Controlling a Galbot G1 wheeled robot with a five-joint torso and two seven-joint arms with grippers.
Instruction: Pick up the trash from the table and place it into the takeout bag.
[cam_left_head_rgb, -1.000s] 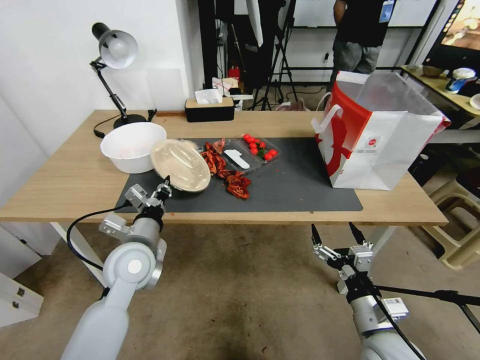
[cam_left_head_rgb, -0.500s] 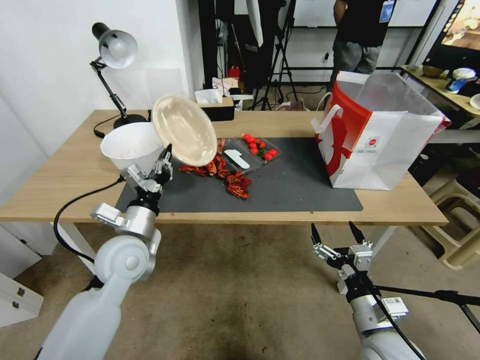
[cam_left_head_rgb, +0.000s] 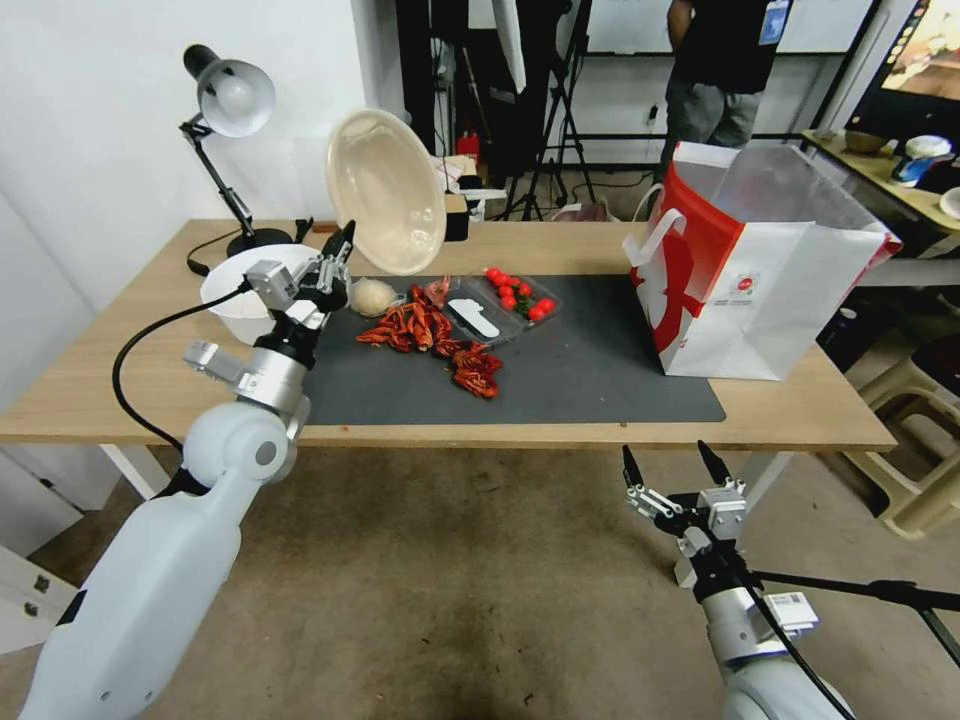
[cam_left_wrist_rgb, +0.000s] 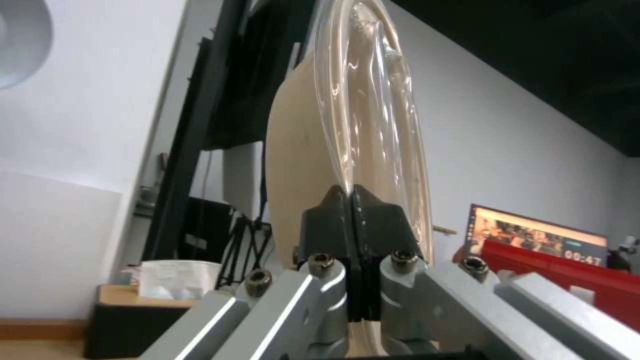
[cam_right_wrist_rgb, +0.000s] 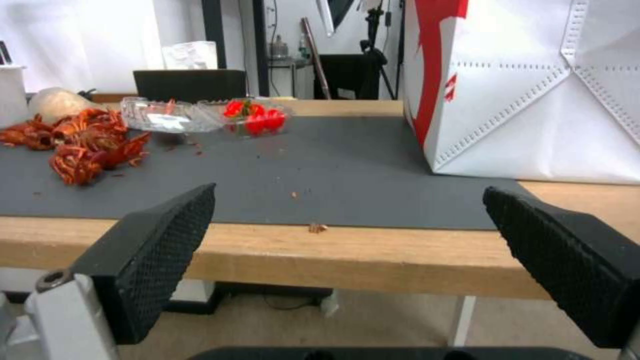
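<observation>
**Holding a lidded bowl by its rim, high over the table**

Pinching only the thin rim, the left gripper (cam_left_head_rgb: 338, 256) is clamped on the beige lidded bowl (cam_left_head_rgb: 387, 192), tipped on edge above the table (cam_left_head_rgb: 120, 370). My worry: it could swivel or slip out on the way to the takeout bag (cam_left_head_rgb: 760, 270), well apart to the right (a thin, slick edge). Half a second back it hung lower and flatter. The right gripper (cam_left_head_rgb: 672, 468) waits, jaws apart, by the table's front edge.
</observation>
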